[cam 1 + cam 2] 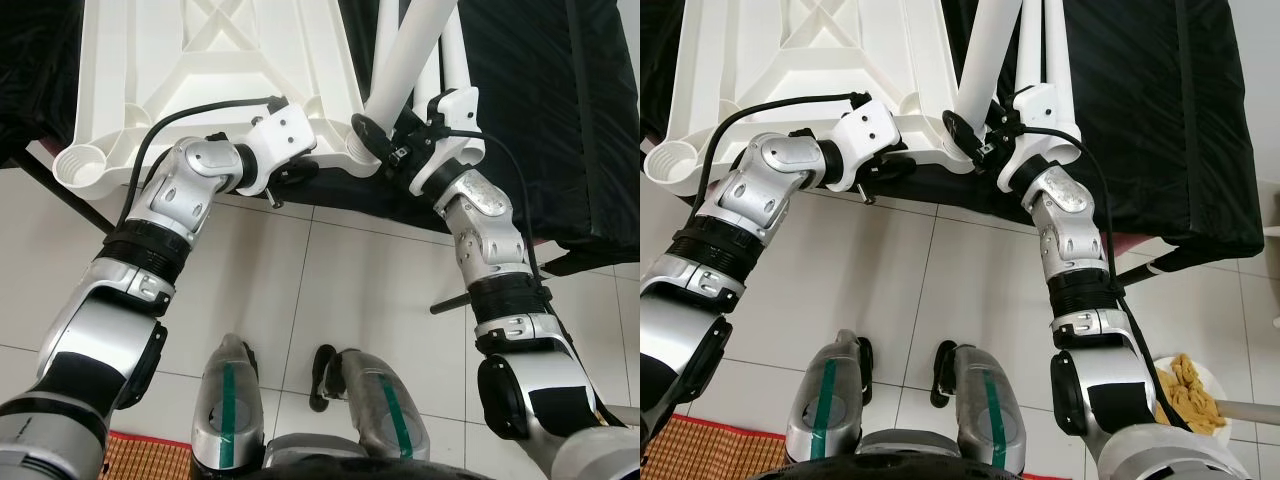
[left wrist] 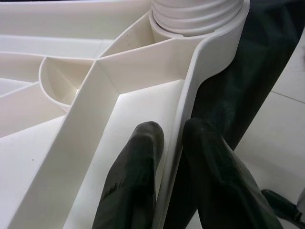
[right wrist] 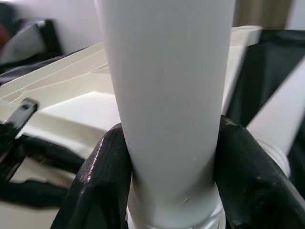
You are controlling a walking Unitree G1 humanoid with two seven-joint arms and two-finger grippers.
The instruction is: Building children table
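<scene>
Right wrist view: my right end effector [image 3: 169, 179] is pinching the white leg [image 3: 167, 95], its axis nearly upright over the corner socket [image 1: 357, 147]; my left end effector [image 2: 169, 157] is clamping the tabletop rim [image 2: 190, 124].

table top [image 1: 215, 60] cut off at frame top, leg [image 1: 410, 50] upper end cropped, left hand [image 1: 290, 175] fingertips on either side of rim

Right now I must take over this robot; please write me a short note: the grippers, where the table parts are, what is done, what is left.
Left gripper: fingers shut on the rim of the upside-down white tabletop, which lies on a black cloth.
Right gripper: shut on a white leg, low on it, by the near corner socket.
Done: leg seems entered in that socket; whether fully seated, I cannot tell.
Left: the other near corner socket is empty. More legs lie beside.
</scene>
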